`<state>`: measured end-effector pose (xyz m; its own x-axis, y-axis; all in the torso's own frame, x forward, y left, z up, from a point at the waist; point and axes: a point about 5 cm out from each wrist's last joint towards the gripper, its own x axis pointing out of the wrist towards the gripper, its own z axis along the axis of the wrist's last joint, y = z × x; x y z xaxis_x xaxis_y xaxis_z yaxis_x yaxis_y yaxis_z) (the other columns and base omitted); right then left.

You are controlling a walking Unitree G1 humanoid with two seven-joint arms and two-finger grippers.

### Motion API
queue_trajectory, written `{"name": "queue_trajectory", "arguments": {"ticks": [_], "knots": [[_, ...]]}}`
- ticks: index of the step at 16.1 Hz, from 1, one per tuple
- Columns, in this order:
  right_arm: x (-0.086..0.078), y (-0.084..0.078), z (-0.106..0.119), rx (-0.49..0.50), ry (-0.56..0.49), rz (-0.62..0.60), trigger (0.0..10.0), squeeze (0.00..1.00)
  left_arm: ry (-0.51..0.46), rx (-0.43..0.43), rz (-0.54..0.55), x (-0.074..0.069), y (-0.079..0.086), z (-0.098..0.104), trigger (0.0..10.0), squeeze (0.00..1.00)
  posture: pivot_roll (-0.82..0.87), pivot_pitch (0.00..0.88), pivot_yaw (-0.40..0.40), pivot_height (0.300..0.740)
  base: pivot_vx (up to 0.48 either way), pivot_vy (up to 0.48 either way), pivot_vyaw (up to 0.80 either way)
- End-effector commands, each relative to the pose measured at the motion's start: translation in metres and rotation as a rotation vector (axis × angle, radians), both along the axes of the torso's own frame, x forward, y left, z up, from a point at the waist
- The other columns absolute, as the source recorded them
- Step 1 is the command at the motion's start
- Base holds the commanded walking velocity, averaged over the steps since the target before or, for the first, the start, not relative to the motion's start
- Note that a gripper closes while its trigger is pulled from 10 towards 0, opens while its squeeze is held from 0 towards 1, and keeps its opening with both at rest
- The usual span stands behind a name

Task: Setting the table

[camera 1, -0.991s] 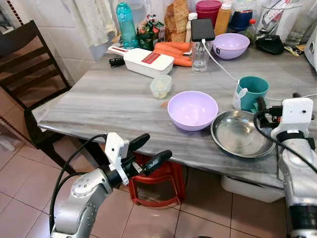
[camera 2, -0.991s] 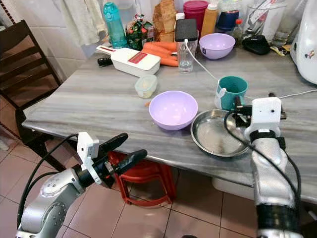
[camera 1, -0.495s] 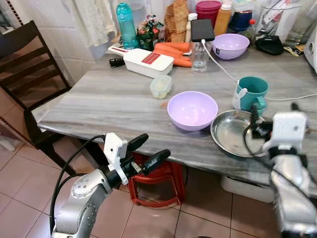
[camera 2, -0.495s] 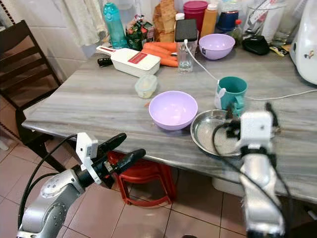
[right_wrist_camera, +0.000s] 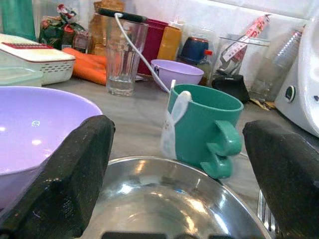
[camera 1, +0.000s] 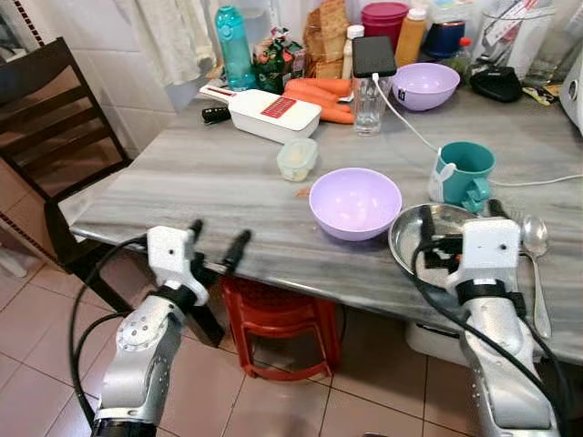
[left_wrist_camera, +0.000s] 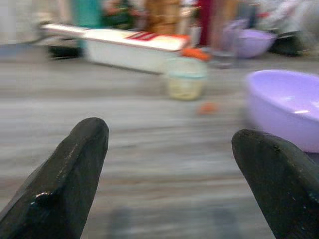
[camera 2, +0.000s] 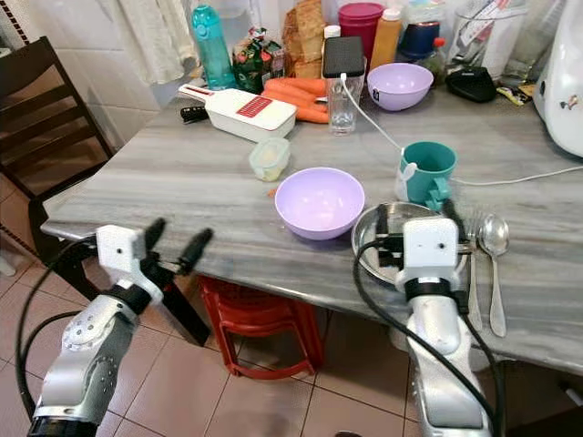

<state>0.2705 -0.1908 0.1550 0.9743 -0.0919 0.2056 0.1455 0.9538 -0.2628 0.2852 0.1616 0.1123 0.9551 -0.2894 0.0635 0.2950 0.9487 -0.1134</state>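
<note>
Two silver arms reach toward a long grey marble-look table (camera 1: 209,182) that runs across the scene, its far edge crowded with bottles, carrots and a white slicer. At the table's near edge, toward its right end, sits a shallow steel plate (camera 2: 387,228); touching its left rim is a large lilac bowl (camera 1: 354,201), and just behind it stands a teal mug (camera 1: 463,169) with its handle turned toward the near edge. Just right of the plate lie a fork (camera 2: 472,264) and a spoon (camera 2: 495,264), side by side, their long axes running from the far side to the near edge, bowl and tines pointing away from the robot. The right gripper (camera 1: 455,238) hangs at the near edge directly over the plate's near rim, fingers spread wide apart and holding nothing, pointing across the plate toward the mug. The left gripper (camera 1: 217,248) hovers at the near edge toward the table's left end, well apart from the plate, its fingers also parted and empty. The plate lies straight ahead of the right gripper and just below it, so the right arm is clearly nearer and likely makes the next move on it.
</note>
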Motion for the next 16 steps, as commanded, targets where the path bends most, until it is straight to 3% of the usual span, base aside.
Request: {"name": "queue_trajectory", "arguments": {"ticks": [1,4,6,11,16], "knots": [[-0.001,0.005,0.006,-0.015,-0.021,0.021,10.0,0.0,0.003,0.029,0.064,-0.001,0.006,-0.005,10.0,0.0,-0.13,0.045,0.094,0.74,0.0,0.0,0.0],[0.0,0.008,0.011,-0.051,-0.037,0.039,10.0,0.0,-0.002,0.03,0.103,0.001,0.004,-0.005,10.0,0.0,-0.13,0.044,0.092,0.74,0.0,0.0,0.53],[0.0,0.014,0.016,-0.102,-0.059,0.071,10.0,0.0,-0.019,0.025,0.202,0.009,0.011,0.001,10.0,0.0,-0.14,0.043,0.093,0.74,0.0,0.0,0.8],[0.001,0.028,0.017,-0.111,-0.067,0.143,10.0,0.0,-0.023,0.133,0.335,0.017,0.024,0.001,10.0,0.0,-0.14,0.039,0.096,0.74,0.0,0.0,0.8],[0.003,0.034,0.016,-0.107,-0.06,0.179,10.0,0.0,-0.019,0.155,0.389,0.017,0.026,-0.004,10.0,0.0,-0.13,0.038,0.096,0.74,0.0,0.0,0.8]]}}
